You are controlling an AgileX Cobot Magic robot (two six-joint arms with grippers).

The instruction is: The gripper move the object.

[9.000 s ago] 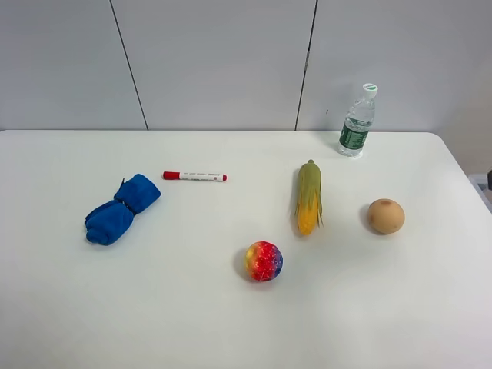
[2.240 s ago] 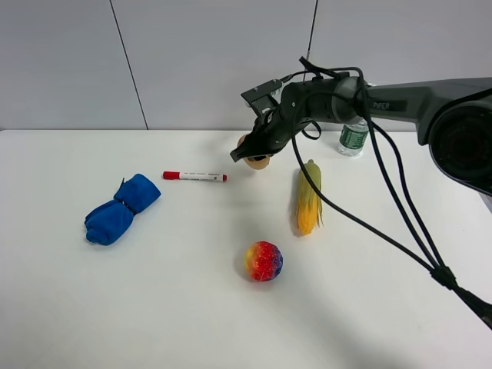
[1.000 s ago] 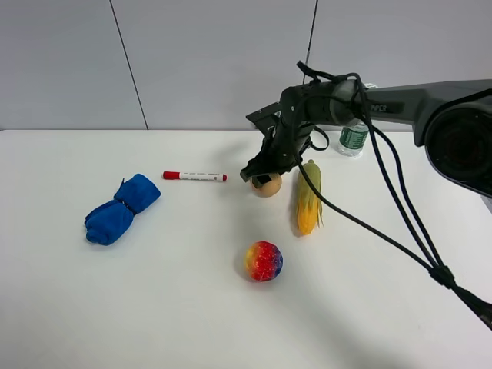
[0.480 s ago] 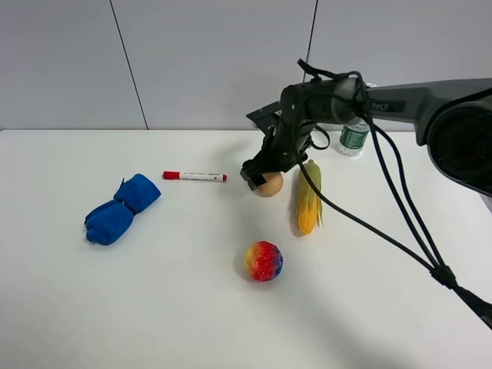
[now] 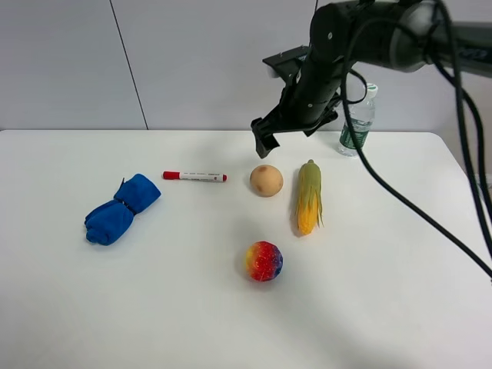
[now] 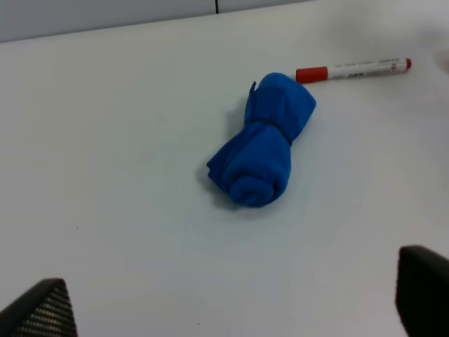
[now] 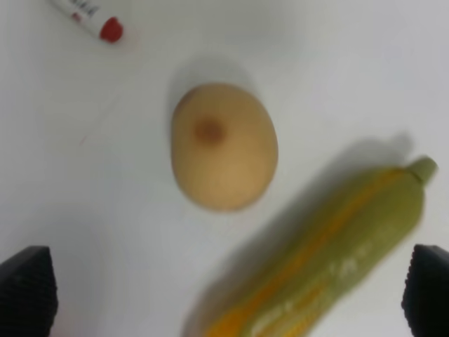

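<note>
Item: object [image 5: 266, 181], a tan ball with a brown spot, resting on the bench [image 5: 154, 307] just beside the corn cob [image 5: 309, 197] and near the marker [image 5: 194, 176], touching neither. Right claw [image 5: 265, 144]: spread, empty, hanging above the object and clear of it. Left claw [image 6: 231, 309]: spread, empty, well away from the blue cloth [image 6: 261, 151]. Status: object unheld and settled, so the move looks done, apart perhaps from clearing the arm.

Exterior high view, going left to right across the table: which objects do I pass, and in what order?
Blue cloth → red marker → tan ball → corn cob → water bottle. The rainbow ball lies straight in front of the tan ball, so it has no separate place in the order.
</note>
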